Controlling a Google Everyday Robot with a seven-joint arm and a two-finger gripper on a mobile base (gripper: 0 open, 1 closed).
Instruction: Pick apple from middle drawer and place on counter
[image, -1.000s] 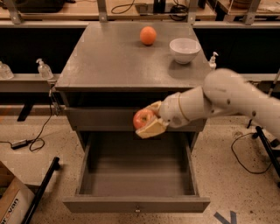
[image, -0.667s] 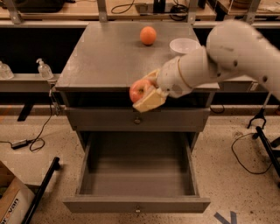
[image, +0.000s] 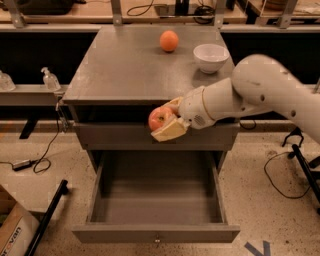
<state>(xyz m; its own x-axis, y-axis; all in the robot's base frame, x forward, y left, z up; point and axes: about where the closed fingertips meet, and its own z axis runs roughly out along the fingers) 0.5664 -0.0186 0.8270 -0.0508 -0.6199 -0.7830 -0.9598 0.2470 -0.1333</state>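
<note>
Now: my hand (image: 169, 125) closed round apple (image: 160, 118), hanging before upper drawer front (image: 112, 136), just under tabletop (image: 125, 70) edge, above open middle drawer (image: 155, 202). Lift clear of overhang first, then move in over bare front patch, well apart from orange (image: 169, 40) and bowl (image: 211, 57); set down softly so apple won't roll.

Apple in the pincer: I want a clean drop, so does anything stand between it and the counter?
Only the front edge of the counter: the pincer holds the apple out in front, just below that lip, so it must rise over it. The orange and white bowl stand far back.
</note>
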